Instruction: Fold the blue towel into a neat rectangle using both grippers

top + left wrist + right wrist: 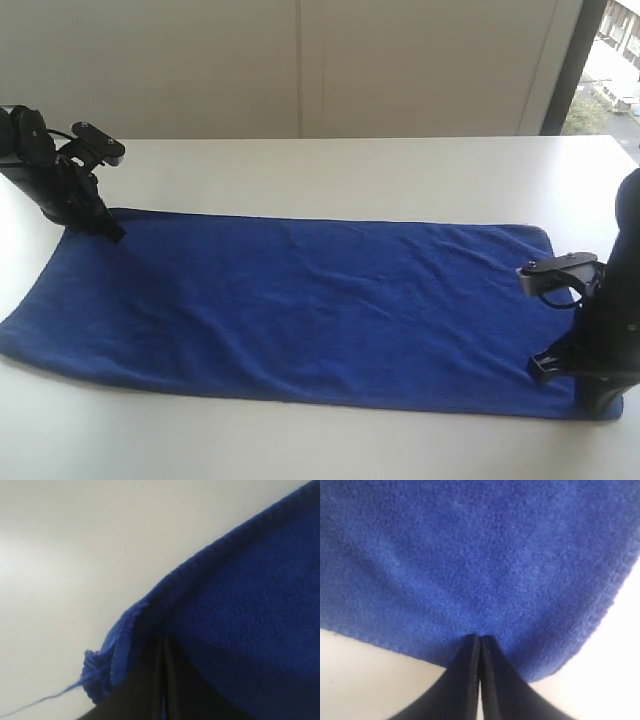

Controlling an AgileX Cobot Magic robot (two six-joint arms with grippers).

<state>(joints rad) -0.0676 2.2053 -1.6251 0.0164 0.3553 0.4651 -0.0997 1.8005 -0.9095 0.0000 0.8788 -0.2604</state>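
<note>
The blue towel (300,300) lies spread flat and long across the white table (350,165). At its far left corner my left gripper (114,236) stands tilted. In the left wrist view the jaws (163,647) are shut with a sliver of blue between them. The hemmed towel (250,600) corner curls up around them, and a loose thread (40,702) trails off it. At the near right corner my right gripper (597,410) is down on the cloth. Its jaws (480,637) are pressed together just inside the hem of the towel (470,555).
A pale wall stands behind the table, with a window (610,70) at the far right. Bare white tabletop (250,440) runs along the front of the towel and behind it.
</note>
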